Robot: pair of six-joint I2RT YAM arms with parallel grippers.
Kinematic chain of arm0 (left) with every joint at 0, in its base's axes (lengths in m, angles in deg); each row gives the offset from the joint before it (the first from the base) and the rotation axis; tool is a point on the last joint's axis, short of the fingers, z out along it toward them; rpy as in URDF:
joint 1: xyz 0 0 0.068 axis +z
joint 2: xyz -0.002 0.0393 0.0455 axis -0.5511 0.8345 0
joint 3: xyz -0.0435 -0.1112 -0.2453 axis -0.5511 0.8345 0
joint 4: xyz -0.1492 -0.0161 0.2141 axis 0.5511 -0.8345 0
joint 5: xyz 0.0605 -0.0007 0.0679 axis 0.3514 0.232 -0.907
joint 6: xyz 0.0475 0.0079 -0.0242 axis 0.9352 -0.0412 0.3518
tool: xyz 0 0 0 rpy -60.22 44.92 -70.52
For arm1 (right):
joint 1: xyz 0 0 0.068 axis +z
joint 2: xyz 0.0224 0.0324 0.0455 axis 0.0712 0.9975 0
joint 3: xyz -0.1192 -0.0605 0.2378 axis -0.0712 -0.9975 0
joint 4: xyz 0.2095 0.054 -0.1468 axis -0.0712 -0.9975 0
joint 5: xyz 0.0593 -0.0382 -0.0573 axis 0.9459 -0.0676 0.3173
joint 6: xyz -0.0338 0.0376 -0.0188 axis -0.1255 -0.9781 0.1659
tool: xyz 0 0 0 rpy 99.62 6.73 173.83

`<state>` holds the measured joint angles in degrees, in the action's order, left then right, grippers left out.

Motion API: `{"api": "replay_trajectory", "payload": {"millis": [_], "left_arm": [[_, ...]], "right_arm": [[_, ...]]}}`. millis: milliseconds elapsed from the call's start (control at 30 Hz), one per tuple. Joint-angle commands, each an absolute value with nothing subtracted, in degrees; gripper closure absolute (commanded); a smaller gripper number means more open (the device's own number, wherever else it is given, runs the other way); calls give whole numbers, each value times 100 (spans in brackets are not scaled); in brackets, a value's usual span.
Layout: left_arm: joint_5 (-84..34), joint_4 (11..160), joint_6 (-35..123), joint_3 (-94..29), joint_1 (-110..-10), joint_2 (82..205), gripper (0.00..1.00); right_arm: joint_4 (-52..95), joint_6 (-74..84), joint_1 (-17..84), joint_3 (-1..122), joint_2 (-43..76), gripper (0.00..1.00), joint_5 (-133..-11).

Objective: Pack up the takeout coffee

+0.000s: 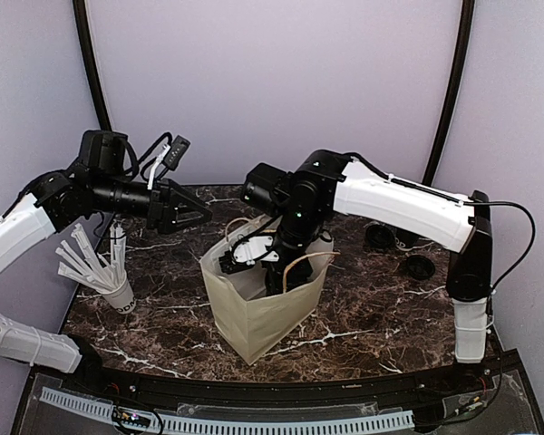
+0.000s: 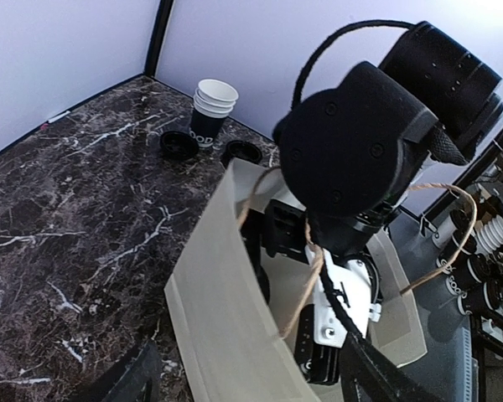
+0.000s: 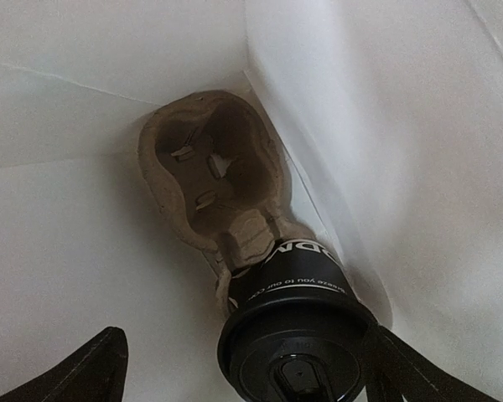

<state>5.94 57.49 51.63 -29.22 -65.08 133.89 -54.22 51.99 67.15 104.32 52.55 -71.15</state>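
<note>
Right arm down inside bag (image 1: 263, 308), centre of table (image 1: 381, 308). Right gripper (image 3: 245, 352) spread wide, a finger either side of black lid (image 3: 293, 356), nothing held; contact with lid not discernible. Cup (image 3: 300, 272) seated in near hole of tray (image 3: 205, 167), on bag floor tight against right wall; far hole empty. Left gripper (image 1: 199, 215) hovering just far-left of bag mouth, fingers wide apart in its wrist view, holding nothing. Step in hand, by judgement: clearing right gripper from bag with cup left upright. Best done by lifting straight up along bag's axis, jaws kept wide so neither finger clips lid rim, wrist kept off twine handles (image 2: 302, 289), which loop close around the arm and could drag bag over. Left gripper well placed to pin far-left bag rim if bag starts to lift. Tray possibly leaning on wall; worth a check before more weight goes in. Cup stack (image 2: 211, 109) and two loose lids (image 2: 178, 144) at far right of table, outside bag. Stick cup (image 1: 118, 290) at near left, untouched. Writing: white print on cup's dark band, small line reading partly "you to our", larger letters above cropped, unreadable; lettering on stack's band large, only partly legible.
</note>
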Motion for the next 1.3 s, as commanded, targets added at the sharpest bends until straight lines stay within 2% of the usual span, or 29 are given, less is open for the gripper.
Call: {"api": "replay_trajectory", "payload": {"millis": [0,200,333,733,1167,1233,1267], "left_arm": [[758,5402,5194,-3091,-6857,13585,24],[-30,5225,5313,-3309,-7204,13962,29],[-67,5580,5185,-3282,-7211,14050,33],[-155,6086,4954,-3390,-7211,14552,60],[-473,6443,5001,-3763,-7211,14993,68],[-509,6493,4983,-3782,-7207,14965,65],[-548,6512,4969,-3780,-7209,14916,60]], "right_arm": [[-5456,5167,6750,10421,5179,1,-7043],[-5497,5207,6741,10607,5181,1,-7009],[-5515,5237,6745,10645,5076,1,-7014],[-5436,5472,6762,11210,4632,1,-6704],[-5458,5596,6760,11776,4235,1,-6375],[-5385,5623,6758,11825,4104,1,-6396],[-5315,5635,6760,11828,4034,1,-6451]]}}
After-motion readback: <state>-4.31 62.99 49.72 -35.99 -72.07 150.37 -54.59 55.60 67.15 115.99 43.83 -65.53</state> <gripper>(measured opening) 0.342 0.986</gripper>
